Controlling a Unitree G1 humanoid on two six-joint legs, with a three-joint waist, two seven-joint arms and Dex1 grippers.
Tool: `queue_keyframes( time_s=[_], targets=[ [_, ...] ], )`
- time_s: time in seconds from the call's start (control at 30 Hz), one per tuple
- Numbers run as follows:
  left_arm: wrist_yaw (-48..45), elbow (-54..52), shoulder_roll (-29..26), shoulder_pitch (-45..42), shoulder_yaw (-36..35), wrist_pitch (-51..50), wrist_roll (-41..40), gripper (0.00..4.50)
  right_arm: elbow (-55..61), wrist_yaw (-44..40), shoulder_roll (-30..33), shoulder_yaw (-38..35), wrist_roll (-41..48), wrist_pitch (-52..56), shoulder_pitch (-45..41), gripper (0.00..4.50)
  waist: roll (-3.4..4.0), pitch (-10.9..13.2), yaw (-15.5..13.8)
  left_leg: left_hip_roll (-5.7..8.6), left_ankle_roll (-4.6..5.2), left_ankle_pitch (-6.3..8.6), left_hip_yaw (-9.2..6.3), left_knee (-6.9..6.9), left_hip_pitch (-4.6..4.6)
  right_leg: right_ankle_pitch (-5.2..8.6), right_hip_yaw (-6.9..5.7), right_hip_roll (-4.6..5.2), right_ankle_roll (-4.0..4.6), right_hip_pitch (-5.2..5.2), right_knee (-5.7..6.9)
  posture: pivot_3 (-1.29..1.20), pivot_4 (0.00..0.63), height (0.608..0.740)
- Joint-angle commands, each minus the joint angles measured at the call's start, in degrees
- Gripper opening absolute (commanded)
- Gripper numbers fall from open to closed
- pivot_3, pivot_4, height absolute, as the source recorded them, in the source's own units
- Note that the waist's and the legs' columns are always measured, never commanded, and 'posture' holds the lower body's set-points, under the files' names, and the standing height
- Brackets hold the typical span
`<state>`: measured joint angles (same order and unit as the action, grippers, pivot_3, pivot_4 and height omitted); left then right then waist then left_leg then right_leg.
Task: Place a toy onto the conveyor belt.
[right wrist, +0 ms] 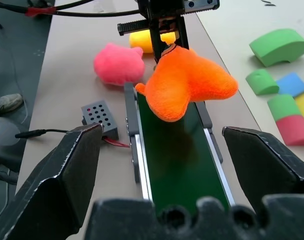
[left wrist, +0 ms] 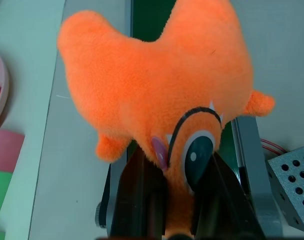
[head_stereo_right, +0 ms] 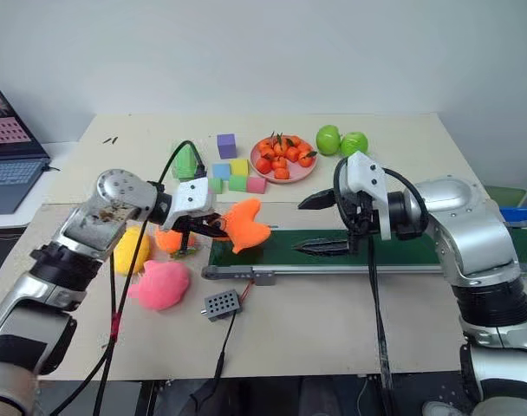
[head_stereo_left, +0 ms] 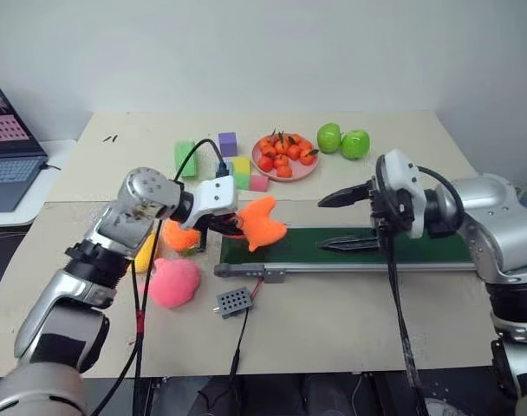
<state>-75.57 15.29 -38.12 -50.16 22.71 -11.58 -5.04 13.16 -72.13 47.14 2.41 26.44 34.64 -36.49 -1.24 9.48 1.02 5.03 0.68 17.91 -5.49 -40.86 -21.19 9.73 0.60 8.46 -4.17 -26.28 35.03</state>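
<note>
One toy [head_stereo_left: 263,223] pinched, over conveyor belt [head_stereo_left: 419,245] end

The laptop [head_stereo_left: 10,147] is cut off by the edge; the toy [head_stereo_left: 263,224] hides the conveyor belt's [head_stereo_left: 359,245] end.

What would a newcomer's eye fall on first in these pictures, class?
Probably the neon-orange toy, pinched in the left gripper above the near end of the green conveyor belt. Next, the right gripper, open over the belt's middle, and the pink plush on the table beside the belt.
</note>
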Motion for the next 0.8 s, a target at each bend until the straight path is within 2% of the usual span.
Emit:
queue_keyframes(
  time_s=[0.03, 0.13, 0.37, 0.43, 0.6, 0.63, 0.67, 0.73, 0.8],
  targets=[
    [-1.7, 4.0, 2.6, -2.3, 0.3, 3.0, 1.2, 0.11, 4.1, 2.1, 0.9, -3.6, 2.7, 1.3, 1.4, 4.50, 0.00, 0.0, -0.2, 0.00, 0.00, 0.00, 0.00, 0.00, 0.00, 0.00, 0.00, 0.00, 0.00, 0.00, 0.01, 0.00, 0.150, 0.740],
    [-2.8, 6.8, 4.9, -2.9, 0.7, 4.6, 2.1, 0.11, 6.1, 3.8, 1.3, -4.3, 3.7, 2.2, 3.1, 4.50, -0.02, 0.0, -0.2, 0.02, 0.04, 0.02, -0.01, -0.07, 0.00, -0.01, -0.01, 0.00, -0.02, 0.04, 0.01, 0.00, 0.150, 0.740],
    [-3.8, 9.8, 6.3, -4.2, -0.1, 8.0, 3.9, 0.11, 8.4, 5.7, 2.4, -5.7, 5.3, 3.2, 5.4, 4.50, -0.03, 0.0, -0.2, 0.01, 0.10, 0.05, 0.04, -0.14, -0.03, -0.04, 0.02, 0.00, -0.07, 0.05, 0.00, 0.00, 0.150, 0.740],
    [-4.4, 9.5, 6.1, -4.0, -0.3, 8.1, 3.9, 1.07, 8.6, 6.1, 2.6, -5.7, 5.6, 3.2, 5.5, 4.50, -0.03, 0.0, -0.2, 0.02, 0.12, 0.06, 0.04, -0.17, -0.03, -0.04, 0.02, 0.00, -0.07, 0.05, 0.00, 0.00, 0.150, 0.740],
    [-5.8, 7.7, 5.7, -3.6, -0.6, 6.7, 3.5, 2.96, 8.3, 6.3, 2.8, -5.3, 5.7, 3.0, 5.0, 4.50, -0.03, 0.0, -0.2, 0.01, 0.13, 0.07, 0.06, -0.20, -0.03, -0.05, 0.03, 0.00, -0.08, 0.05, 0.01, 0.00, 0.150, 0.740],
    [-6.1, 6.9, 5.7, -3.6, -0.9, 5.9, 3.0, 3.22, 8.1, 6.2, 2.8, -5.2, 5.7, 2.9, 4.9, 4.50, -0.03, 0.0, -0.2, 0.02, 0.14, 0.07, 0.06, -0.20, -0.03, -0.05, 0.03, 0.00, -0.09, 0.05, 0.01, 0.00, 0.150, 0.740],
    [-6.4, 4.8, 6.2, -3.6, -2.1, 3.1, 0.8, 3.75, 7.9, 6.1, 2.8, -5.1, 5.6, 2.8, 4.7, 4.50, -0.03, 0.0, -0.2, 0.02, 0.14, 0.07, 0.06, -0.20, -0.03, -0.05, 0.03, 0.00, -0.09, 0.06, 0.01, 0.00, 0.150, 0.740],
    [-6.2, 0.2, 7.4, -4.4, -4.8, -3.5, -3.7, 4.46, 7.6, 5.9, 2.7, -4.9, 5.5, 2.6, 4.5, 4.50, -0.04, 0.0, -0.2, 0.01, 0.15, 0.08, 0.05, -0.21, -0.05, -0.05, 0.03, 0.00, -0.09, 0.05, 0.01, 0.00, 0.150, 0.740],
    [-4.9, -3.8, 8.5, -6.1, -7.4, -9.8, -7.4, 4.46, 7.4, 5.8, 2.6, -4.6, 5.4, 2.5, 4.3, 4.50, -0.05, 0.0, -0.2, 0.01, 0.18, 0.09, 0.04, -0.25, -0.07, -0.05, 0.03, 0.00, -0.10, 0.05, 0.03, 0.00, 0.150, 0.740]
  ],
)
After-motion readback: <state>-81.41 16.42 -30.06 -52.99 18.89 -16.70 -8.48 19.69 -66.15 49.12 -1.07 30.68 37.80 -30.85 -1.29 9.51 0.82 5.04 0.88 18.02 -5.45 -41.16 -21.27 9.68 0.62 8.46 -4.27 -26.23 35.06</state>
